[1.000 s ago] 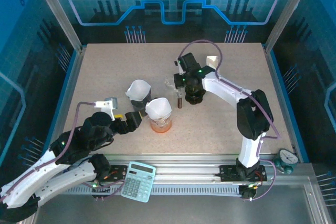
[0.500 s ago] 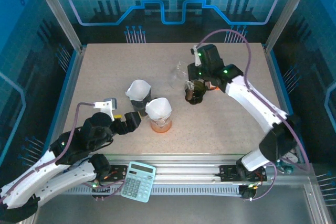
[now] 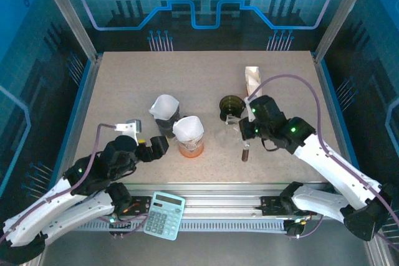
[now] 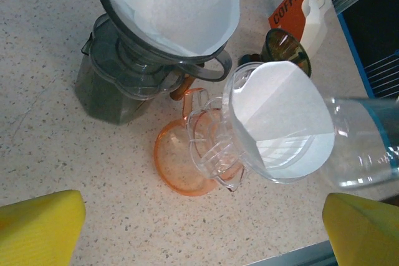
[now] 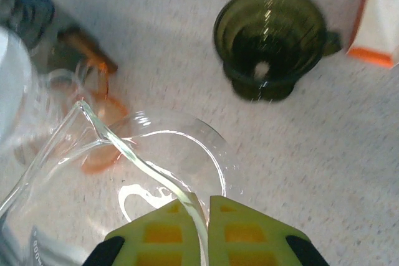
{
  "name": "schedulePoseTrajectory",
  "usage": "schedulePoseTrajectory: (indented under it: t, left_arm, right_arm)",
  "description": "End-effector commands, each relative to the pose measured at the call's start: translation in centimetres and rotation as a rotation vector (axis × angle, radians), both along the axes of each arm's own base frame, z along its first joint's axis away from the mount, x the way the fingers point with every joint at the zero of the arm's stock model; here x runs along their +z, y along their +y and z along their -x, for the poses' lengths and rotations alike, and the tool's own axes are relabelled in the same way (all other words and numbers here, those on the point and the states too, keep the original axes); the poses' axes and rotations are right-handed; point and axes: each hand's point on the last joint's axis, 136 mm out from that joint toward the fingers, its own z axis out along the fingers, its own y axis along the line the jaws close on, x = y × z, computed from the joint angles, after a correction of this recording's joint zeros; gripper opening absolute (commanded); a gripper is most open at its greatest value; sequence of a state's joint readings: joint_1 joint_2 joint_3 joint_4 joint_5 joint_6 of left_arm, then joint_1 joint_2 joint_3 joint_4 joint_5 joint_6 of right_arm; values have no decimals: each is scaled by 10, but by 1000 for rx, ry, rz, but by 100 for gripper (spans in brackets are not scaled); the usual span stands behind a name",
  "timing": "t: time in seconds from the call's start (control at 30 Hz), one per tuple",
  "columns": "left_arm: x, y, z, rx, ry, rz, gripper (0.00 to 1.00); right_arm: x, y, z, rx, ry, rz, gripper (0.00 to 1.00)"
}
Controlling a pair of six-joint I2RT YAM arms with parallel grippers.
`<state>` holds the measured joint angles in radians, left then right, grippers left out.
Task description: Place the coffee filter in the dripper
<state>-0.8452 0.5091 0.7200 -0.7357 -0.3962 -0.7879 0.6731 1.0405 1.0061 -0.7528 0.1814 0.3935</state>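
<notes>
The left gripper point(image 3: 157, 146) hung with its fingers spread wide just short of a clear dripper point(image 4: 215, 147), inside which a white coffee filter point(image 4: 280, 113) sat. The right gripper point(image 5: 207, 207) was clamped on the rim of a glass pitcher point(image 5: 149, 166), near a dark green dripper point(image 5: 269, 35) on the table.
</notes>
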Motion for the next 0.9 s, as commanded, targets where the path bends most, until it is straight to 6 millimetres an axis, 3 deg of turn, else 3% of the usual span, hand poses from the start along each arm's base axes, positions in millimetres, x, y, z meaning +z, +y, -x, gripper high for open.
schedulePoseTrajectory:
  t: [0.0, 0.27, 0.53, 0.87]
  left_arm:
    - [-5, -2, 0, 9, 13, 28, 99]
    - [-15, -1, 2, 13, 44, 18, 99]
    - [-19, -2, 2, 14, 54, 15, 99]
    - [-55, -11, 4, -9, 174, -62, 63]
  right_arm:
    - [-11, 9, 17, 25, 30, 19, 0]
    - [-50, 33, 39, 116, 88, 111, 0]
    - [-75, 44, 39, 131, 97, 172, 0]
    - [-79, 48, 35, 130, 91, 212, 5]
